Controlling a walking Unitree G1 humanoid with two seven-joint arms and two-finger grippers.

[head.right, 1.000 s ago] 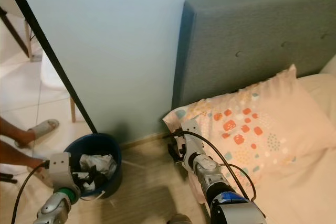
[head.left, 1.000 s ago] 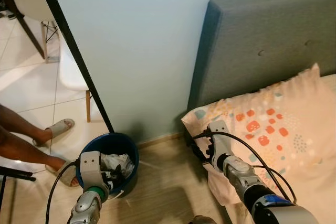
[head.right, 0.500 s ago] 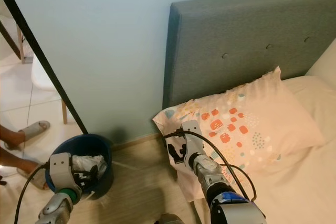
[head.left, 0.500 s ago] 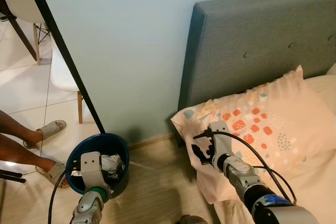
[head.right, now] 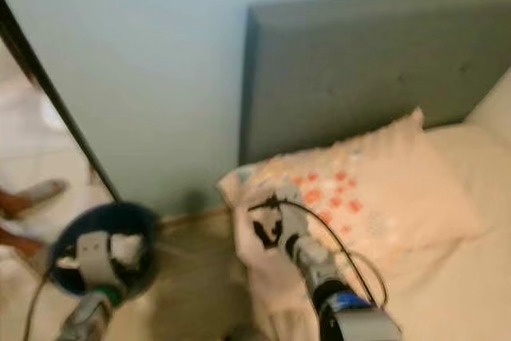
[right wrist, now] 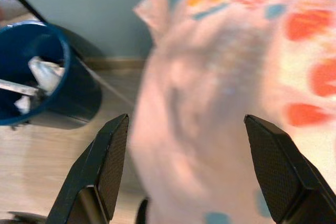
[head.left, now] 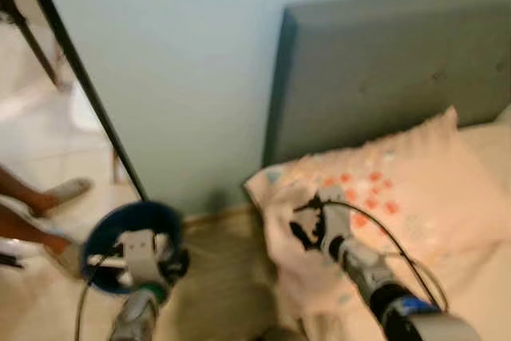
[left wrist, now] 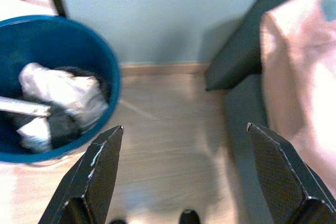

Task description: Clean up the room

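Note:
The head views are blurred. A blue bin [head.left: 101,233] stands on the floor by the wall, holding crumpled white trash [left wrist: 63,90] and something dark. My left gripper [head.left: 172,263] hangs open just beside the bin, over the wood floor [left wrist: 168,129]. A peach pillow with orange dots [head.left: 399,189] lies at the head of the bed. My right gripper [head.left: 307,229] is open in front of the pillow's near corner [right wrist: 226,77], nothing between its fingers. The bin [right wrist: 73,93] also appears in the right wrist view.
A grey padded headboard [head.left: 383,77] stands against the pale wall. A black slanted post [head.left: 88,85] runs down behind the bin. A person's legs [head.left: 20,225] and a sandal [head.left: 68,191] are at the far left on the tiles.
The whole picture has shifted and blurred, so the camera is moving toward the bed. Both grippers stay open; the right one now sits over the pillow's corner.

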